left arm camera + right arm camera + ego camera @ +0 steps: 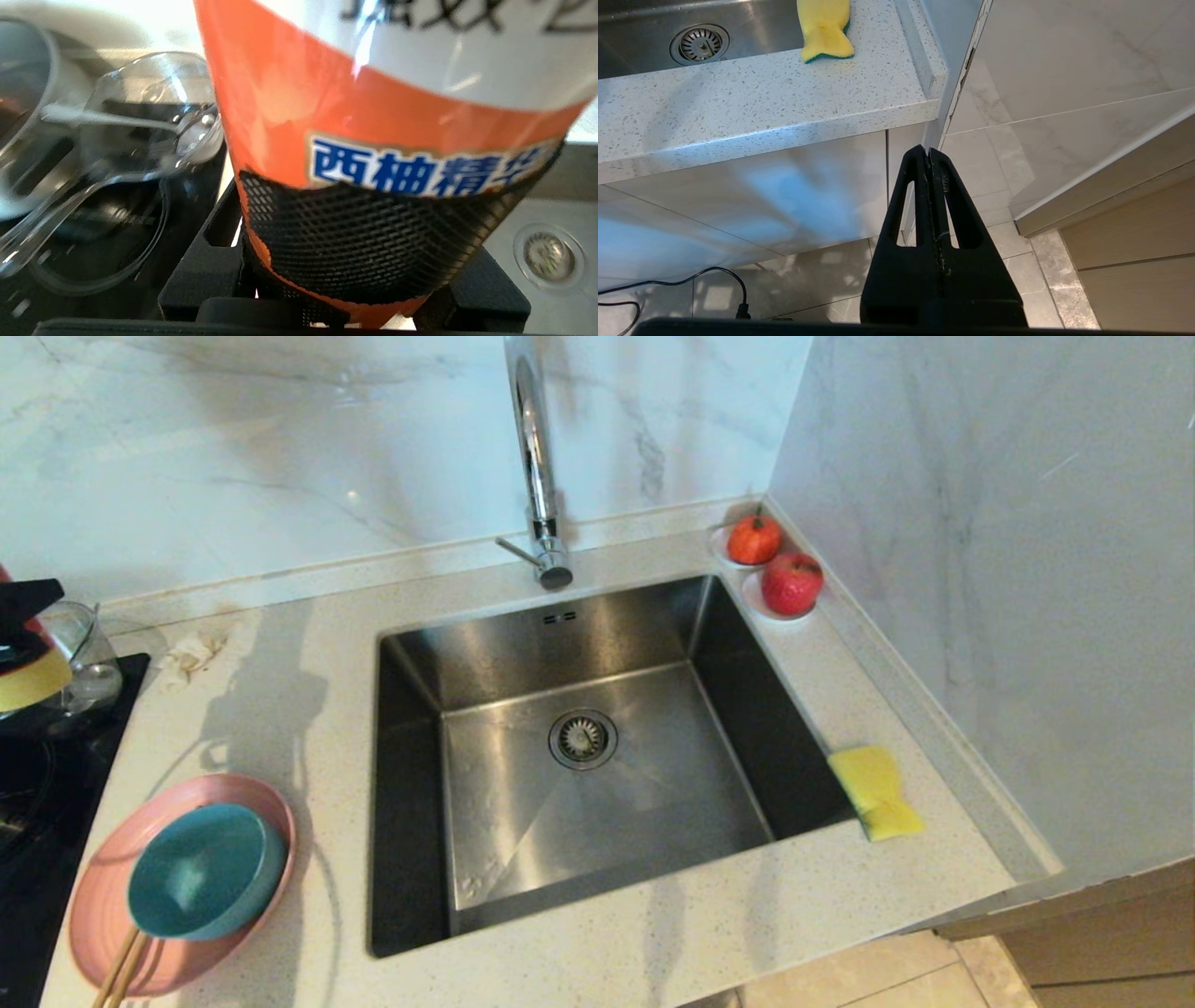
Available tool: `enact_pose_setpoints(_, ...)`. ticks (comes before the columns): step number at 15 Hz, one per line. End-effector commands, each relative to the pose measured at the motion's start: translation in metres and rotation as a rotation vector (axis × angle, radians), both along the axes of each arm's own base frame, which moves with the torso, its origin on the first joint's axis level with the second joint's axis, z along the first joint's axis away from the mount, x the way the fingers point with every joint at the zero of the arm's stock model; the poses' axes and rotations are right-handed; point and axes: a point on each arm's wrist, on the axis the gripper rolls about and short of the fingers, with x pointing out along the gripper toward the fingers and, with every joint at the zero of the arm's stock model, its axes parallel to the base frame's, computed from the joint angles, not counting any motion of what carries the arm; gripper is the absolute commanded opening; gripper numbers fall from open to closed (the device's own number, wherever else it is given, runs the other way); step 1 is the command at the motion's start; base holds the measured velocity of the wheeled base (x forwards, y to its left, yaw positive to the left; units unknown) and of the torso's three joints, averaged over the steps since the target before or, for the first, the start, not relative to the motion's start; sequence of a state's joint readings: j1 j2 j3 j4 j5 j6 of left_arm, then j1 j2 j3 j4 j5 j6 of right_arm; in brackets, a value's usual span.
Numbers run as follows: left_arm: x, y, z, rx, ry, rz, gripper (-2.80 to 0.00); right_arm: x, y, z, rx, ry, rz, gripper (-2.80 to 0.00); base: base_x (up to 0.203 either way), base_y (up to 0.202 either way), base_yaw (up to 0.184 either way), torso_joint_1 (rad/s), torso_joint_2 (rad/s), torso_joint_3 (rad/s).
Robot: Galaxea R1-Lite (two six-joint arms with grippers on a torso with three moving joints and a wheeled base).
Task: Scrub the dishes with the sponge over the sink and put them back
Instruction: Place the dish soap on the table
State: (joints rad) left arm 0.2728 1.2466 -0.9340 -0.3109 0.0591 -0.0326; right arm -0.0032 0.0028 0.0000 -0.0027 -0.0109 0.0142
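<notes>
The teal-blue bowl [203, 871] sits in the pink plate [103, 896] on the counter left of the sink [523, 644]. The yellow sponge [876, 791] lies on the counter at the sink's right rim; the right wrist view shows the sponge's [825, 29] green underside. At the far left edge, above the hob, my left gripper [23, 616] is shut on an orange-and-white bottle [289, 93] with blue lettering, which fills the space in the left gripper [345, 261]. My right gripper [929, 151] is shut and empty, out in front of the counter edge, above the height of the counter top.
A tall chrome tap [534, 457] stands behind the sink, whose drain strainer [583, 738] is bare. Wooden chopsticks [117, 971] rest on the plate. A clear glass jug [84, 658] stands on the black hob [37, 784]. Two red fruits [792, 583] occupy the back right corner.
</notes>
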Motion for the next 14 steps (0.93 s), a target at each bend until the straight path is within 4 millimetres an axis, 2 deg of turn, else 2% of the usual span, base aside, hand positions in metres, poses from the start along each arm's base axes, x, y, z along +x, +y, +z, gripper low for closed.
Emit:
enact_pose_setpoints(1,0.040,0.013,-0.020,-0.004,0.018,0.009,-2.80,0.000,0.000,0.000,0.000,0.000,0.000,-2.80,0.000,0.000,0.000,0.000,0.00,0.000)
enact_pose_setpoints(3,0.060,0.018,-0.019,0.018,-0.057,0.023,-2.80,0.000,0.000,0.000,0.000,0.000,0.000,-2.80,0.000,0.000,0.000,0.000,0.00,0.000)
enact_pose_setpoints(6,0.099,0.022,-0.029,0.056,-0.131,0.048,-2.80,0.000,0.000,0.000,0.000,0.000,0.000,-2.80,0.000,0.000,0.000,0.000,0.00,0.000)
enact_pose_setpoints(8,0.123,0.027,-0.043,0.065,-0.100,0.100,-2.80,0.000,0.000,0.000,0.000,0.000,0.000,-2.80,0.000,0.000,0.000,0.000,0.00,0.000)
enact_pose_setpoints(11,0.154,0.037,-0.046,0.057,-0.114,0.253,-2.80,0.000,0.000,0.000,0.000,0.000,0.000,-2.80,0.000,0.000,0.000,0.000,0.00,0.000)
enact_pose_setpoints(14,0.184,0.038,-0.059,0.065,-0.092,0.270,-2.80,0.000,0.000,0.000,0.000,0.000,0.000,-2.80,0.000,0.000,0.000,0.000,0.00,0.000)
